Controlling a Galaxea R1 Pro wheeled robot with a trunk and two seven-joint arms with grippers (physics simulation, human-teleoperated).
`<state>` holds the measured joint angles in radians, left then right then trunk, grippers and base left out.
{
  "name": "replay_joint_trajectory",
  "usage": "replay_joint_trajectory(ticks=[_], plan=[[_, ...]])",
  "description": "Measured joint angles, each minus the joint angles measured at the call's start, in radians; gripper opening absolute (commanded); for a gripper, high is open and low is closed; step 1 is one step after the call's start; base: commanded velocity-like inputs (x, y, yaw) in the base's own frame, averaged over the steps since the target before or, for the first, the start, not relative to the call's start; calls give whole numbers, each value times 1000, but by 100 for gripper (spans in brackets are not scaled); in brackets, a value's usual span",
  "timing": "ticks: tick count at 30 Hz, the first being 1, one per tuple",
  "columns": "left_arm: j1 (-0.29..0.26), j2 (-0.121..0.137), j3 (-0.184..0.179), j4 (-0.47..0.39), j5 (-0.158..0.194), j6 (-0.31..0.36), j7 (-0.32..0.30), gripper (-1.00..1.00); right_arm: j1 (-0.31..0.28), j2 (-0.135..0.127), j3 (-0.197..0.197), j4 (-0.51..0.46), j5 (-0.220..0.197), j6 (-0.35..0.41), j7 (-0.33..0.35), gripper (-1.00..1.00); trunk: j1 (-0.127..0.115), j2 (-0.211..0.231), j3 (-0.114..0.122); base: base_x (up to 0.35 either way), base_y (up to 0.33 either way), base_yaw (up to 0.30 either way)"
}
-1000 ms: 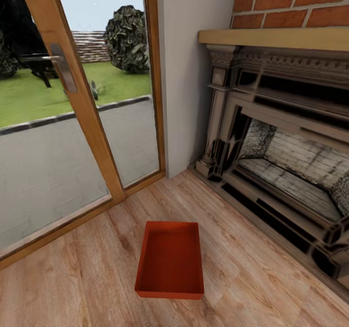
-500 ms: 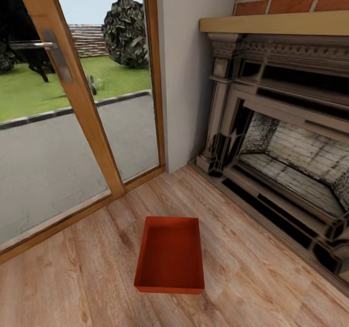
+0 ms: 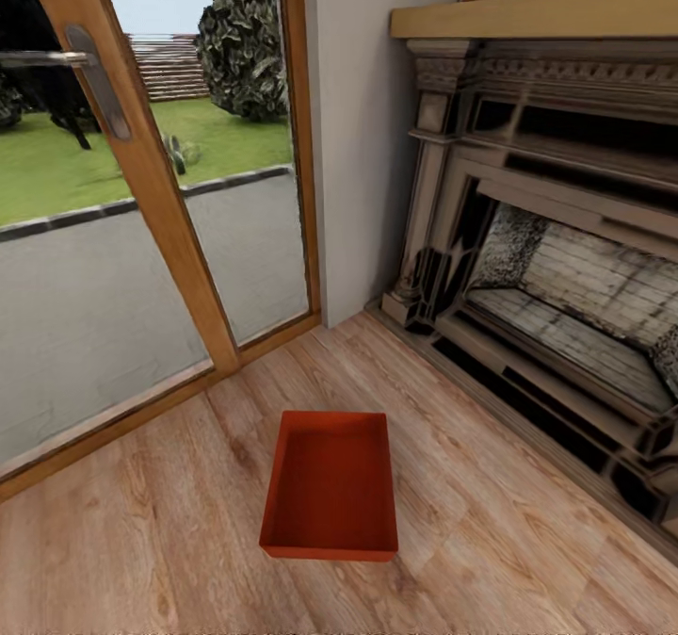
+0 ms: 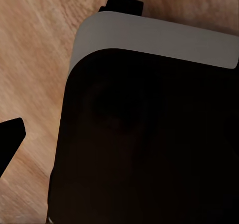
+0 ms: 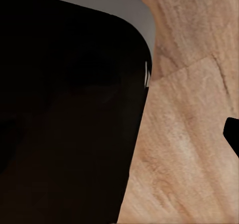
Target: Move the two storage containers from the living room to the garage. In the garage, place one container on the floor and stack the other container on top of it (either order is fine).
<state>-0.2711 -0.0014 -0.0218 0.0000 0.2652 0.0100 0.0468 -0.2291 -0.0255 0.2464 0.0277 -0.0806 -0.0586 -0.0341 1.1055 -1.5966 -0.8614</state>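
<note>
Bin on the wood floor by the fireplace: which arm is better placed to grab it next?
Left, marginally. The storage container lies just left of the head view's centre, on the wood floor. Both wrist views look past the robot's dark body at planks, so neither arm looks near it yet.

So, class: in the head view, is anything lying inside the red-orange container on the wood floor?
No, the storage container sits open-topped on the plank floor with only its bare bottom showing.
</note>
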Motion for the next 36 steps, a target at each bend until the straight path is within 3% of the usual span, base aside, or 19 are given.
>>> replay_joint_trajectory(ticks=[7, 36], plan=[[0, 0, 0, 0, 0, 0, 0, 100, 0, 0, 0, 0, 0, 0, 1, 100, 27, -49, -33, 0, 0, 0], [0, 2, 0, 0, -2, 0, -1, 100, 0, 0, 0, 0, 0, 0, 0, 100, 27, -49, -79, 0, 0, 0]])
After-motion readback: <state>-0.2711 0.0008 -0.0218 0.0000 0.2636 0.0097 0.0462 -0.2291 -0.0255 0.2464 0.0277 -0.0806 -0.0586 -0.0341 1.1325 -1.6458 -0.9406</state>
